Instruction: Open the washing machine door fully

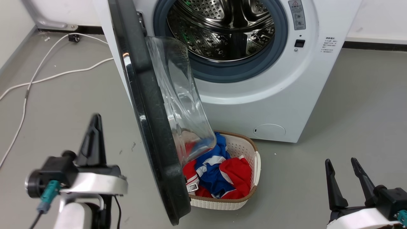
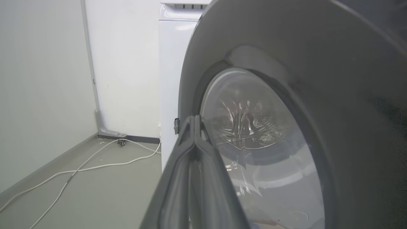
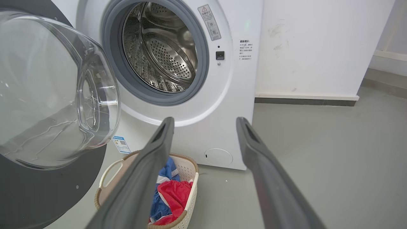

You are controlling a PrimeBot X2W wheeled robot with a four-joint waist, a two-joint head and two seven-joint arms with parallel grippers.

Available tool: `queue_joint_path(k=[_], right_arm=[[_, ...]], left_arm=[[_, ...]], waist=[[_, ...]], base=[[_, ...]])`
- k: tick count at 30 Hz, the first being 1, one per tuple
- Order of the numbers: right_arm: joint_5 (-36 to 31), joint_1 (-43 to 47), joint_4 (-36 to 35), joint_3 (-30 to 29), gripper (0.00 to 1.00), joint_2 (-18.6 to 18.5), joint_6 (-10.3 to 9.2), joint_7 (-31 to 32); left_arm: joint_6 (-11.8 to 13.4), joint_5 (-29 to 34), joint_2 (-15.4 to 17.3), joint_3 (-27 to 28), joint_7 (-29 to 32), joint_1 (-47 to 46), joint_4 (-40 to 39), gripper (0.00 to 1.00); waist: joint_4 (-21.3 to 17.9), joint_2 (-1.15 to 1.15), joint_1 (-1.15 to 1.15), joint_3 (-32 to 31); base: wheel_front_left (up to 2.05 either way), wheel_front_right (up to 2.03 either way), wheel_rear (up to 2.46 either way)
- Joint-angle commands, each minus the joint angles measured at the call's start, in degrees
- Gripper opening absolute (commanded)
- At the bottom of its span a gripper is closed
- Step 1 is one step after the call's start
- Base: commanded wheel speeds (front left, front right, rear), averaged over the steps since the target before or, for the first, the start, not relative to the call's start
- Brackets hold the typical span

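The washing machine door stands swung out from the washing machine — over a laundry basket. The left gripper, pinched closed on nothing, sits near the door's outer face (touching or not, I can't tell); the right gripper is spread.

Grey floor, white front-loading washing machine standing on it against the back wall, white woven-look laundry basket just before the machine, white cable trailing along the floor's left side.
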Motion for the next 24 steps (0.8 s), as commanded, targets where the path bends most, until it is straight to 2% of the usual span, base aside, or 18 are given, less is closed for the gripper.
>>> queue_joint_path(k=[1,6,11,18,24], right_arm=[[0.10,-0.39,0.08,0.00,1.00,0.13,-0.01,-0.10],[0.05,-0.01,0.19,0.15,1.00,0.13,-0.01,0.04],[0.34,0.55,0.51,0.36,1.00,0.12,-0.01,0.13],[0.68,0.81,1.31,0.78,1.00,0.12,0.00,0.49],[0.87,0.75,1.74,1.01,1.00,0.12,0.00,0.40]], left_arm=[[0.52,0.05,0.35,0.33,-0.13,-0.83,-2.08,0.00],[1.72,0.33,0.20,0.18,1.32,-1.65,-12.00,0.00],[1.61,1.17,0.23,-2.11,5.10,-2.76,-22.20,0.00],[0.08,1.65,-0.48,-8.45,10.61,-2.54,-31.48,0.00],[-2.19,0.70,-1.06,-16.20,14.62,-1.15,-33.98,0.00]], waist=[[0.21,0.00,0.00,-0.22],[0.47,0.00,0.00,-0.98],[0.52,0.00,0.00,-1.84],[0.34,0.00,0.00,-2.55],[0.29,0.00,0.00,-2.80]], base=[[0.00,0.00,0.00],[0.00,0.00,0.00],[0.00,0.00,0.00],[0.00,0.00,0.00],[0.00,0.00,0.00]])
